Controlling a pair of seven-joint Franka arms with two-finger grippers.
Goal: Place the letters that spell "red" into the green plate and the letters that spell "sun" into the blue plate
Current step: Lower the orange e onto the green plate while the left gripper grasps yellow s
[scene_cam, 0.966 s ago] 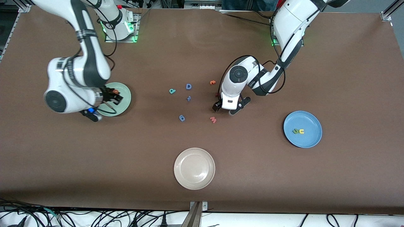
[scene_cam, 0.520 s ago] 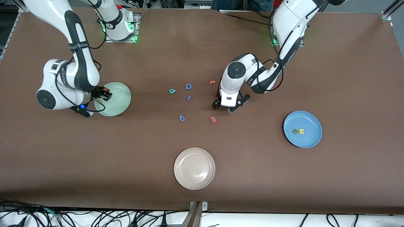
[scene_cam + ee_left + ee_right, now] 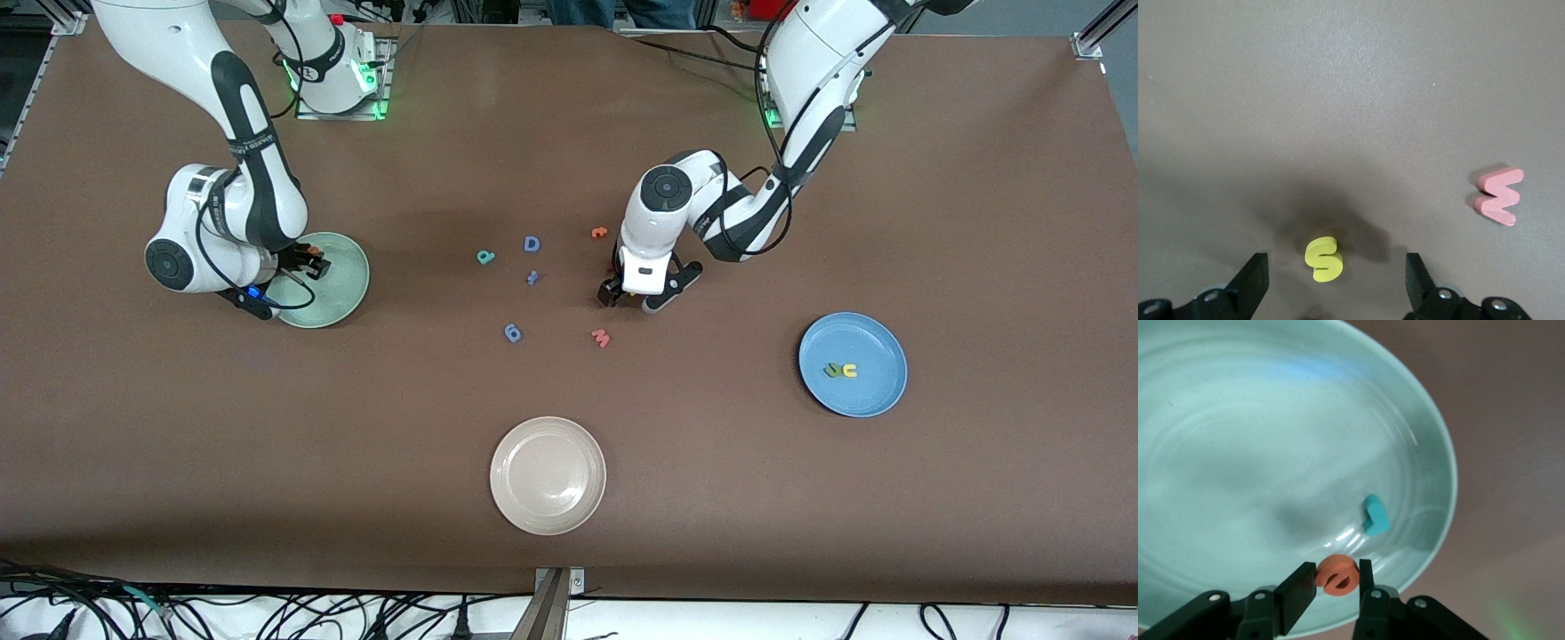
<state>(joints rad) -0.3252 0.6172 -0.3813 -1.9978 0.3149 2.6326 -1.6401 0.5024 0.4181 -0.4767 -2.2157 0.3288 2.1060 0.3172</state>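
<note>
**Fig.** Sorting foam letters, front view with both wrist views.

The right pincer (image 3: 1336, 572), over the green plate (image 3: 1238, 453) in the upper part of the front view toward the right arm's end of the tabletop (image 3: 800, 498), is narrowed on the orange e (image 3: 1339, 576), pinching it across its outer rim. The teal r (image 3: 1375, 515) lies in that plate near the rim. The teal d (image 3: 484, 257) lies on the tabletop in the upper middle of the frame, beside the blue D (image 3: 532, 244).

The left pincer (image 3: 1335, 280) stands wide and low over the tabletop near the frame's centre, one finger on each side of the yellow s (image 3: 1323, 259) and touching neither face. The pink w (image 3: 1498, 197) lies well apart from it. The olive n (image 3: 831, 371) and the yellow u (image 3: 850, 371) lie side by side in the blue plate (image 3: 893, 356), toward the left arm's end.

Handling, as judged: the letters look very light, soft and slightly springy, so a gentle squeeze should hold them and nothing is fragile. Their smallness is the difficulty, since a letter may tip or skid if one finger arrives first. The s is best taken across its two outer curves, fingers centred on its middle and low to the tabletop.
</note>
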